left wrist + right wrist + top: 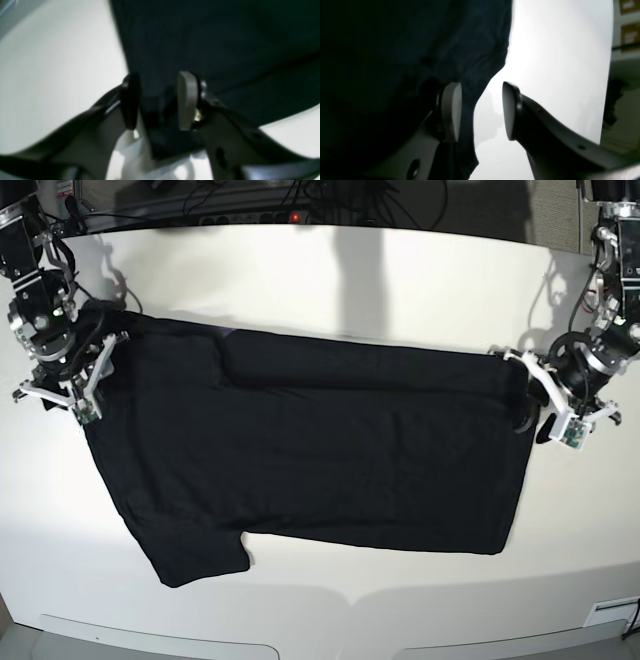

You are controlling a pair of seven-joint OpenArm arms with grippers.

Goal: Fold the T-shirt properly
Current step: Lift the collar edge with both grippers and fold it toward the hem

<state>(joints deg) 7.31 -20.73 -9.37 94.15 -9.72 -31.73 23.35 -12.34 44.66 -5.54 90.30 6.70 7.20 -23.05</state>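
The black T-shirt (320, 450) lies spread lengthwise across the white table (350, 270), plain side up. Its far long edge is folded over into a band, and one sleeve sticks out at the front left. My left gripper (535, 402) is at the shirt's right end; in the left wrist view the left gripper (159, 102) stands open, with the dark T-shirt (225, 50) lying loose between and beyond the fingers. My right gripper (88, 375) is at the shirt's left end. Up close the right gripper (480, 112) is open too, with the T-shirt's (395, 50) edge hanging beside one pad (451, 112).
Cables and a power strip (290, 218) run along the table's back edge. Bare white table shows behind and in front of the shirt. Cardboard boxes (630, 32) stand beyond the table's edge in the right wrist view.
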